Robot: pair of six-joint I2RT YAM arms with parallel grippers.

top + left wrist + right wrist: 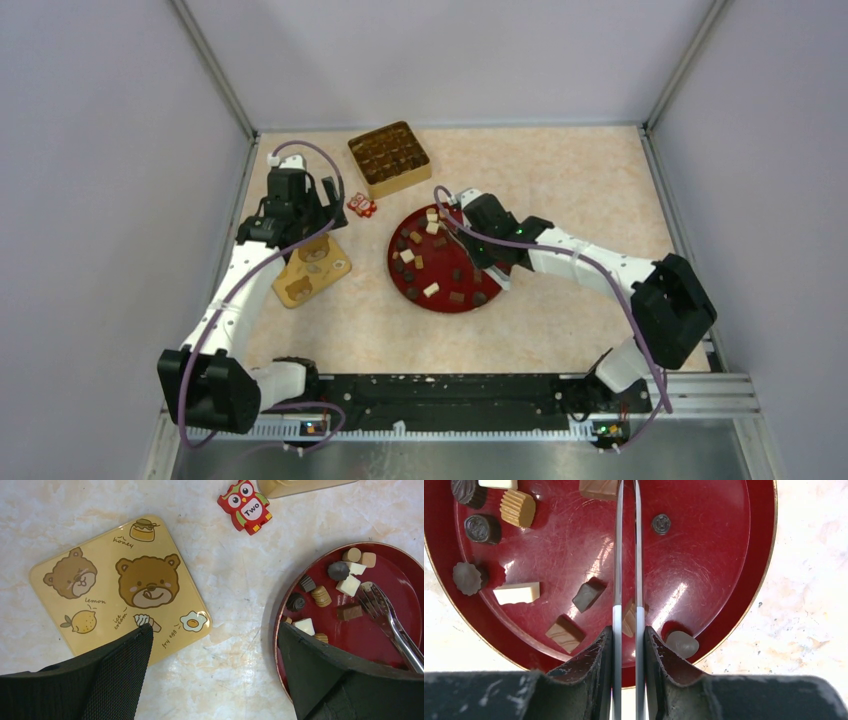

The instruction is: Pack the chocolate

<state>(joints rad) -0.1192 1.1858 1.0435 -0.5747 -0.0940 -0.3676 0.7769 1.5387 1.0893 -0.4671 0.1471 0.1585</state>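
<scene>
Several pieces of chocolate, among them a white bar, a brown cube and a dark round, lie scattered on a red plate. My right gripper is shut on a pair of metal tongs, whose two arms reach out low over the plate. The tong tips rest among the pieces near a brown block, with nothing visibly between them. My left gripper is open above bare table, between the bear-printed lid and the plate's left rim.
A gold box with a grid of compartments stands behind the plate. A small red-and-white owl item lies between the box and the lid. Grey walls enclose the table on three sides.
</scene>
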